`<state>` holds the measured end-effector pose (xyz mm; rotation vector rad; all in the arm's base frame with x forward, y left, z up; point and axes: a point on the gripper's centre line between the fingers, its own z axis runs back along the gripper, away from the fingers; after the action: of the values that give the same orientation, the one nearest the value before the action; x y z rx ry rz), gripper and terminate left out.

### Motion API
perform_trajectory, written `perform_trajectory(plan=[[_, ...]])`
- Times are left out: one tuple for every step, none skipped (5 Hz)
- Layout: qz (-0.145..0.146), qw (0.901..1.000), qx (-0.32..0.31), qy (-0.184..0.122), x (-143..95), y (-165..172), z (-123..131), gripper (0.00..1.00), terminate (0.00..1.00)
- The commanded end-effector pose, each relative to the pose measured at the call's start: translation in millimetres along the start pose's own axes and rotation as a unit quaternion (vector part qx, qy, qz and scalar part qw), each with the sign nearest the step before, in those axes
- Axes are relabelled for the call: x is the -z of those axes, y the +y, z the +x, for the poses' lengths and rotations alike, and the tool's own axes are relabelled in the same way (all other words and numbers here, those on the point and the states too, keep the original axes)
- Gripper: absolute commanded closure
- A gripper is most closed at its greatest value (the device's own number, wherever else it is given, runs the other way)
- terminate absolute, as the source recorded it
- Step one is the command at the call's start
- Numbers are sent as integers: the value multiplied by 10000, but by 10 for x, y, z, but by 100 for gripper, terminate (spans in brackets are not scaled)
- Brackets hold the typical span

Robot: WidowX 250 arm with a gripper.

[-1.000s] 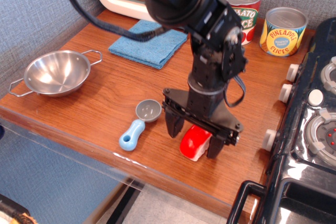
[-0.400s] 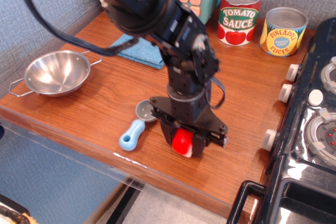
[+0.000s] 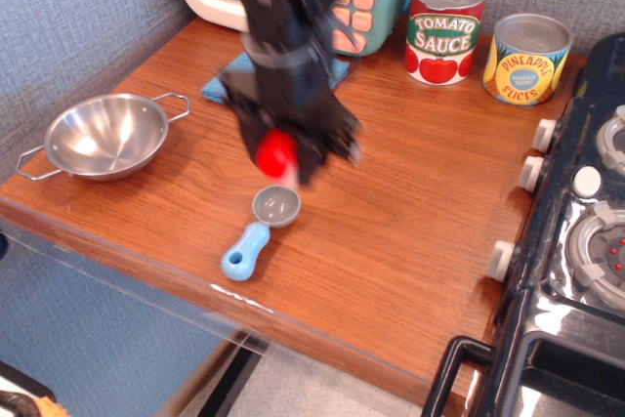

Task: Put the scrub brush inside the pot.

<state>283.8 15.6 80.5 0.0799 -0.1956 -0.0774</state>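
My gripper [image 3: 283,155] is shut on the scrub brush [image 3: 275,152], a small red block with a white underside. It holds the brush in the air above the wooden counter, just above the scoop's grey cup. The arm is blurred by motion. The pot [image 3: 103,136], a shallow shiny steel bowl with two wire loop handles, sits empty at the counter's left edge, well to the left of the gripper.
A light-blue-handled scoop [image 3: 258,231] lies below the gripper near the front edge. A blue cloth [image 3: 227,88] lies behind the arm. A tomato sauce can [image 3: 445,28] and pineapple can [image 3: 527,58] stand at the back right. A toy stove [image 3: 576,271] fills the right side.
The gripper closed on the scrub brush, lifted it off the counter and carried it up and to the left, toward the pot.
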Motion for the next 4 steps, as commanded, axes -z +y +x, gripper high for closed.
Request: perform_trajectory(plan=[[451,9931,-1072,122,-20,974,-69,100,0],[524,9860,-1561,265,49,1455,-184,100,0],[636,9810,-1786,411,108,1940,-269,100,0],[755,9771,-1912,545,135,2095,-354,100,0]])
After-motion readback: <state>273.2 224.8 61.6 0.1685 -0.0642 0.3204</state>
